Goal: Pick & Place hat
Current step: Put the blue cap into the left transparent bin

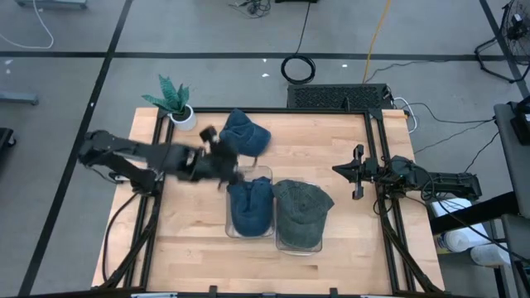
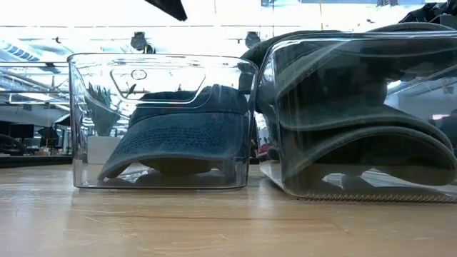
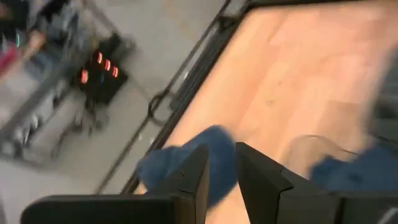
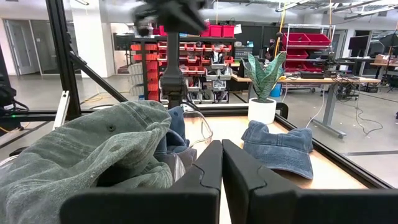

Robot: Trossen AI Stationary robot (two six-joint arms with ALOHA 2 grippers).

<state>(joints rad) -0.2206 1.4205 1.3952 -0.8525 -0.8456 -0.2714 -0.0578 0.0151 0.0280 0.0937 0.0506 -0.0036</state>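
Note:
A loose blue hat point(image 1: 247, 134) lies on the wooden table near its far edge; it also shows in the right wrist view point(image 4: 280, 149) and the left wrist view point(image 3: 214, 158). Two clear bins stand side by side. The left bin point(image 1: 232, 228) holds a blue hat point(image 2: 178, 135). The right bin point(image 1: 281, 244) holds a grey-green hat point(image 1: 302, 213). My left gripper point(image 1: 224, 161) is in the air between the loose hat and the left bin. Its fingers stand a little apart point(image 3: 222, 177) and hold nothing. My right gripper point(image 1: 356, 172) is shut and empty at the table's right side.
A potted plant point(image 1: 175, 103) stands at the table's far left corner. A black frame point(image 1: 373, 165) runs along the table's edges. Bare wood lies near the table's left and front edges.

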